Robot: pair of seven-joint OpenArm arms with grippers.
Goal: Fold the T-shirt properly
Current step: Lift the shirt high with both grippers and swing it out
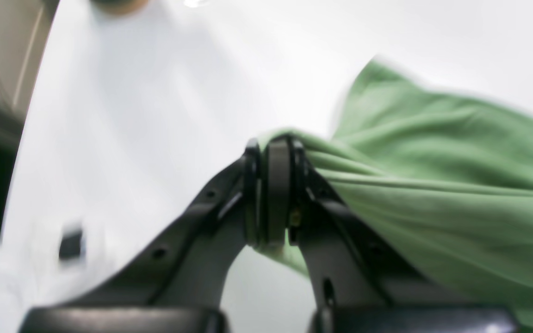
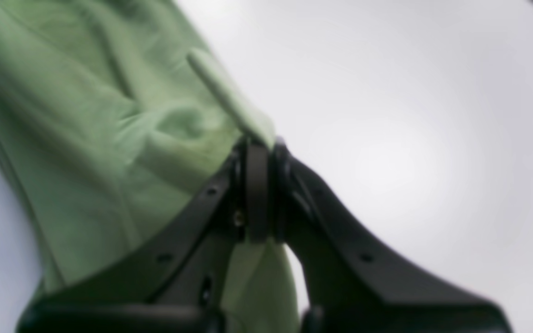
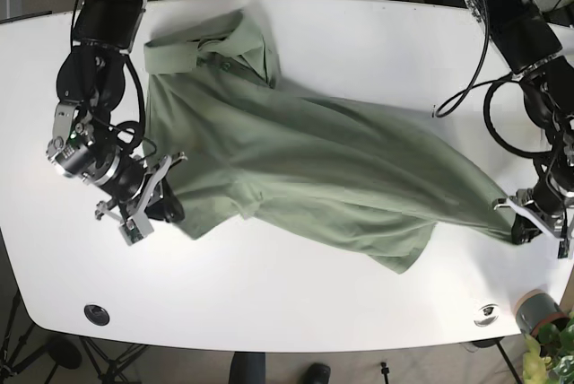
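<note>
Base view, both hands gripping green T-shirt (image 3: 314,164)

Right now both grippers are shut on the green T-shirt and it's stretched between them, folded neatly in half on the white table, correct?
Not folded: the base view shows the T-shirt held up off the table between the grippers. The left gripper and right gripper are shut on it.

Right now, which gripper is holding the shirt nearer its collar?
The right gripper, shut on the T-shirt below the collar; the left gripper grips the far hem end.
</note>
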